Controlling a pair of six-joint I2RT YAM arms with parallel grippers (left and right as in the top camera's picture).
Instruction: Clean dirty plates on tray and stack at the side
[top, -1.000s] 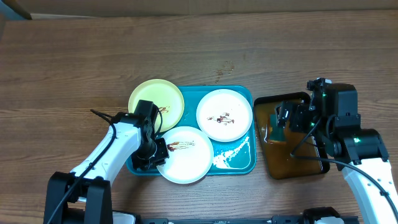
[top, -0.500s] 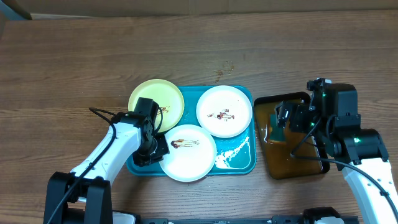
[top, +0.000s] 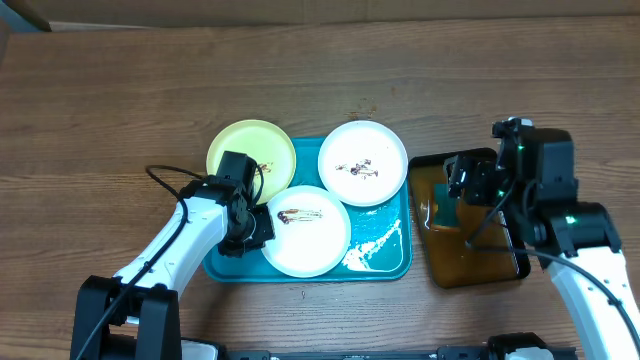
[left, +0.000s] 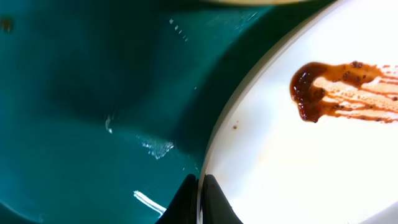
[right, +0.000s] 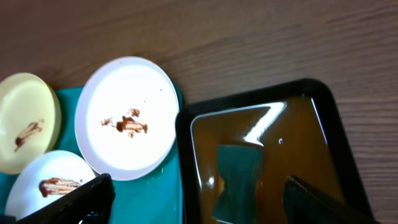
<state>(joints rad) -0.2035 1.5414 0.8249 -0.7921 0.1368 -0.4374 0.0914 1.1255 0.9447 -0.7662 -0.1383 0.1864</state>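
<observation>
Teal tray (top: 380, 270), long axis left-right.

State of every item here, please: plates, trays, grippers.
teal tray: white streaks on floor
yellow plate: smeared, overhangs teal tray corner
far white plate: smeared, overhangs teal tray rim
near white plate: smeared, rim pinched
black tray: holds brown liquid
left gripper: shut on near white plate
right gripper: open, over black tray

On my tray (top: 390, 264) I see a back-left plate (top: 250, 152) and a back-right plate (top: 363, 163) overhanging the rim, with a front plate (top: 308, 232) between them. A smaller tray (top: 472, 266) lies just right.
</observation>
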